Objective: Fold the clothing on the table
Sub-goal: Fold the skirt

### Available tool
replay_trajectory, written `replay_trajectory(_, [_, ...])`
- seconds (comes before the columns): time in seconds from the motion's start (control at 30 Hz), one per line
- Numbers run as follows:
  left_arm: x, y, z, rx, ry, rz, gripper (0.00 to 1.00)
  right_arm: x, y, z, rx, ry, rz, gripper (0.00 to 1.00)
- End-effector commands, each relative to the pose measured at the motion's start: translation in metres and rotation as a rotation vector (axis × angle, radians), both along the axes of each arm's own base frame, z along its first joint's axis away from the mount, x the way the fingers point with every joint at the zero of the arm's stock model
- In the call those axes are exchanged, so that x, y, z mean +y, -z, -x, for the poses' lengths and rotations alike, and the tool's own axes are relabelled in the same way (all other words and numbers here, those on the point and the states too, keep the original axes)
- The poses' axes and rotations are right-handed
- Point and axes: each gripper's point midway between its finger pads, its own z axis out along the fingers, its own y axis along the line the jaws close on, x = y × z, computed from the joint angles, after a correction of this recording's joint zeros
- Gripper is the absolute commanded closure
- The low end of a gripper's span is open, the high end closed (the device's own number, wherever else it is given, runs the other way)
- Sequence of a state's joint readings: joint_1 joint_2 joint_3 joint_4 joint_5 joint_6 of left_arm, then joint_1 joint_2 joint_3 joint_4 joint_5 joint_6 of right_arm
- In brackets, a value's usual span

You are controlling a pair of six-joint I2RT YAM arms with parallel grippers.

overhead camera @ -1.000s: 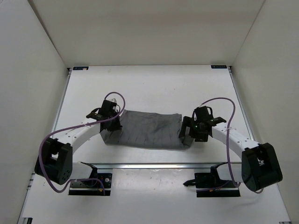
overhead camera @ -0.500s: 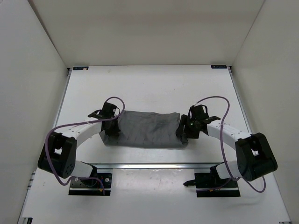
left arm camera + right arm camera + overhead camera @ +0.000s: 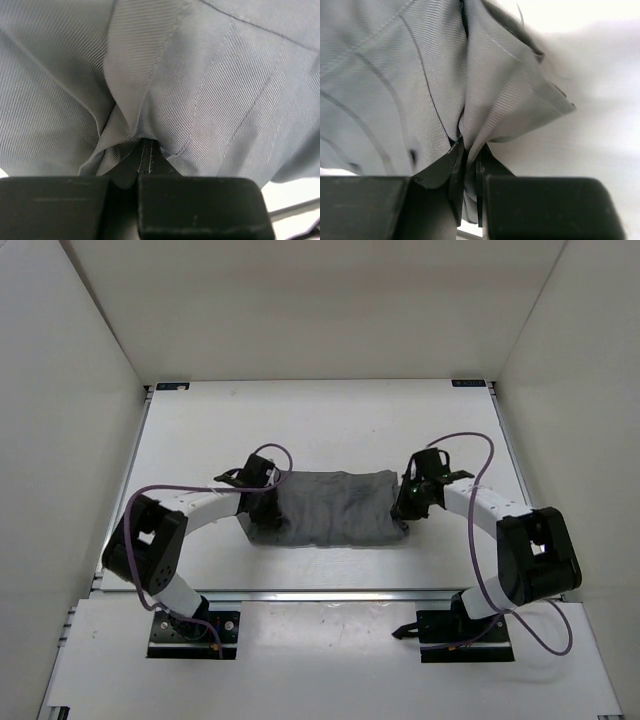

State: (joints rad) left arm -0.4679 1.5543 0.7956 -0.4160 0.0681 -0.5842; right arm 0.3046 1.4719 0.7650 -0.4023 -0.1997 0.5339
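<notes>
Wrist views crop the clothing [image 3: 225, 75] — edges unseen.

No text can be read. The table [image 3: 330, 430] carries a left black label [image 3: 172, 386] and a right black label [image 3: 467, 383] at its far corners, their print too small.

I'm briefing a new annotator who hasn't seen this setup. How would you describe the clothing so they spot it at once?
Start from the white table and look across its middle. The clothing lies there as a wrinkled sideways band, its ends pinched by the left fingers and the right fingers. It is the only soft grey thing in view; all else but the purple cables is hard, white or black.
</notes>
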Motion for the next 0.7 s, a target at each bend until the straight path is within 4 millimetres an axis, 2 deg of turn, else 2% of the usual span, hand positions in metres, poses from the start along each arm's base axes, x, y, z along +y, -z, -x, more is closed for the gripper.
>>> replay_trajectory(0.0, [-0.034,0.019,0.012,0.076,0.063,0.053,1.00,-0.026,-0.047,-0.045,-0.154,0.035,0.038,1.00])
replay_trajectory(0.03, [-0.044,0.021,0.010,0.083,0.077,0.068,1.00,-0.029,-0.056,-0.048,-0.163,0.035,0.039,1.00])
replay_trajectory(0.1, [-0.062,0.014,-0.006,0.055,0.092,0.092,1.00,-0.034,-0.082,-0.067,-0.233,0.019,0.043,1.00])
replay_trajectory(0.17, [-0.081,0.020,-0.008,0.077,0.131,0.111,1.00,-0.034,-0.104,-0.078,-0.283,-0.003,0.027,1.00])
replay_trajectory(0.23, [-0.099,0.015,-0.020,0.061,0.149,0.144,1.00,-0.018,-0.127,-0.089,-0.348,-0.082,-0.031,1.00])
replay_trajectory(0.27, [-0.106,0.019,-0.020,0.074,0.162,0.154,1.00,-0.006,-0.136,-0.090,-0.382,-0.115,-0.053,0.99])
replay_trajectory(0.33, [-0.123,0.016,-0.030,0.058,0.164,0.185,1.00,0.024,-0.155,-0.092,-0.447,-0.204,-0.086,1.00])
replay_trajectory(0.37, [-0.125,0.019,-0.029,0.070,0.164,0.189,1.00,0.036,-0.158,-0.089,-0.451,-0.239,-0.110,1.00])
replay_trajectory(0.43, [-0.137,0.017,-0.040,0.058,0.153,0.230,1.00,0.069,-0.163,-0.079,-0.458,-0.318,-0.156,1.00])
replay_trajectory(0.47, [-0.138,0.021,-0.040,0.071,0.139,0.243,1.00,0.087,-0.159,-0.072,-0.449,-0.359,-0.178,1.00])
replay_trajectory(0.57, [-0.146,0.018,-0.049,0.062,0.128,0.284,1.00,0.122,-0.146,-0.047,-0.390,-0.426,-0.258,1.00])
replay_trajectory(0.67, [-0.148,0.017,-0.053,0.056,0.118,0.304,1.00,0.146,-0.136,-0.037,-0.368,-0.428,-0.343,1.00])
